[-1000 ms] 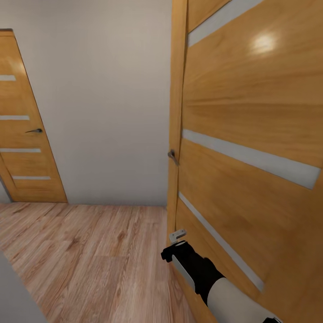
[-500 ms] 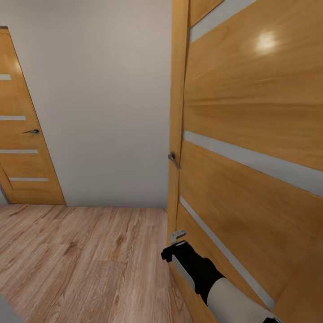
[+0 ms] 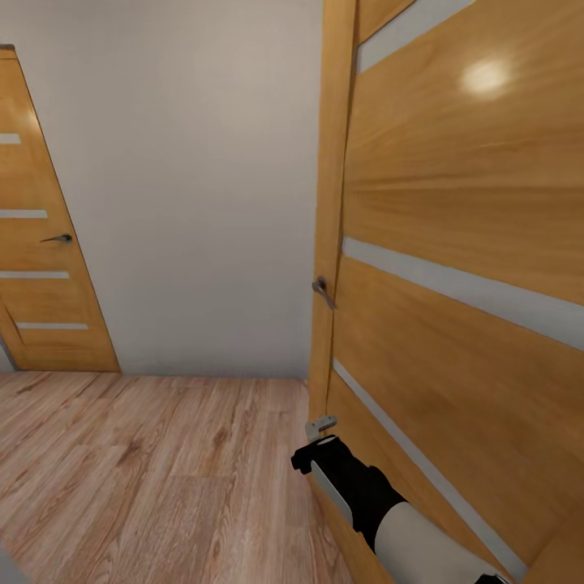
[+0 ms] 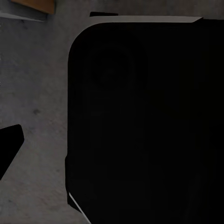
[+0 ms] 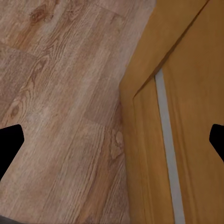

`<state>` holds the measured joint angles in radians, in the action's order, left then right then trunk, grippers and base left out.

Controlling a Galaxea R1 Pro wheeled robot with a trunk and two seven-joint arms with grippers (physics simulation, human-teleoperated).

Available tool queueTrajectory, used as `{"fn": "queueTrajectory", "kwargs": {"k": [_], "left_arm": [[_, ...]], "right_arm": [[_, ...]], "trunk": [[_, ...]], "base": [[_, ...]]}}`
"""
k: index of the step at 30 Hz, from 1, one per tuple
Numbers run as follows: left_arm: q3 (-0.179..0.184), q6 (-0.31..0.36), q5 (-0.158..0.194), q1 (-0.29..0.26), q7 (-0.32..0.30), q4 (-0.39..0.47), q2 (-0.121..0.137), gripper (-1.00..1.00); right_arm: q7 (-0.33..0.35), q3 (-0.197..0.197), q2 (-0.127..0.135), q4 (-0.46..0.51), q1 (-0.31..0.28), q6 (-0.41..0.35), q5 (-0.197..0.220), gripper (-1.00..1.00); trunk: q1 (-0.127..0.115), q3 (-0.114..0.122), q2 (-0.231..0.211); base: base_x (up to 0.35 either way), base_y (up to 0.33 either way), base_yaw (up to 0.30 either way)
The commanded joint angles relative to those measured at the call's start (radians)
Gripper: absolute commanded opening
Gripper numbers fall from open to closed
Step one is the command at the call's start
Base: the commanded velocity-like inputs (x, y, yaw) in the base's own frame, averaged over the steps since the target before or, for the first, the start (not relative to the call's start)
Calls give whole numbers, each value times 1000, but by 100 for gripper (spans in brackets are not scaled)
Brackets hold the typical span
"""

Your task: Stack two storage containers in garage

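The storage containers are out of view. My right arm [image 3: 365, 495] reaches forward low beside a wooden door [image 3: 462, 268]. In the right wrist view my right gripper [image 5: 112, 144] is open, its two dark fingertips [image 5: 9, 147] far apart over light wood planks and the door's lower edge, with nothing between them. In the left wrist view one dark fingertip [image 4: 8, 147] of the left gripper sits at the picture's edge over a grey speckled surface [image 4: 37, 93]. A large black body [image 4: 144, 121] hides the other finger.
The near wooden door with grey stripes and a lever handle [image 3: 322, 289] stands close on the right, its face at a slant to me. A second like door [image 3: 40, 243] is shut at the far left in a plain pale wall [image 3: 195, 203]. Light wood plank floor [image 3: 146, 470] stretches ahead and left.
The whole picture shifted a little at first, so the camera moved. In the last half second the near door's edge and handle slid slightly right while the far door held its place.
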<state>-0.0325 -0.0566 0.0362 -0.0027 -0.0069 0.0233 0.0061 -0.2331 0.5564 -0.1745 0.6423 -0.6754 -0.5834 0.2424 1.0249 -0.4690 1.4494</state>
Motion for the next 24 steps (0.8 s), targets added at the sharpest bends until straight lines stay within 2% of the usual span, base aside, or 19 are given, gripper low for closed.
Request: {"fn": "queueTrajectory", "kwargs": {"k": [1,24], "left_arm": [[-3,-3,4,0,0,0,0,100],[-3,-3,5,0,1,0,1,100]], "right_arm": [[-9,3,0,0,-1,-3,11,100],[-11,3,0,0,-1,-4,8,100]], "trunk": [[0,-1,1],[0,-1,1]], "base": [[21,23,0],[2,2,0]]}}
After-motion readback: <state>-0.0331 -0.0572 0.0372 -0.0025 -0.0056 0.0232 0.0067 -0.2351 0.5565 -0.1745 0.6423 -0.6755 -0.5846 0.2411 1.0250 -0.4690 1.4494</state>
